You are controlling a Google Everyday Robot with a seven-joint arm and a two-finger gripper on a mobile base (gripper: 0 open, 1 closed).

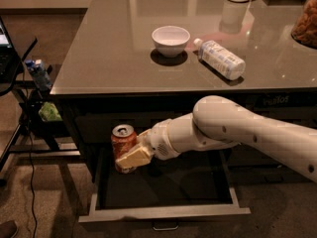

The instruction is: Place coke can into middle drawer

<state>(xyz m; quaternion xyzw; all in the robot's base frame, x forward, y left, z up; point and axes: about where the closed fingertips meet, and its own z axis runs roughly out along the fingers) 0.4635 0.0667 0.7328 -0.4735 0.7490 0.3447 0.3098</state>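
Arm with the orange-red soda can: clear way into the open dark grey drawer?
Likely yes. The gripper, jaws shut on the orange-red coke can, hangs over the left end of the open dark grey middle drawer; nothing visible lies between.

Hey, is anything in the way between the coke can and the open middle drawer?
Nothing visible is. The claw holds the coke can over the left part of the open middle drawer, and no object shows on the dark floor beneath it. The bowl and bottle sit up on the countertop.
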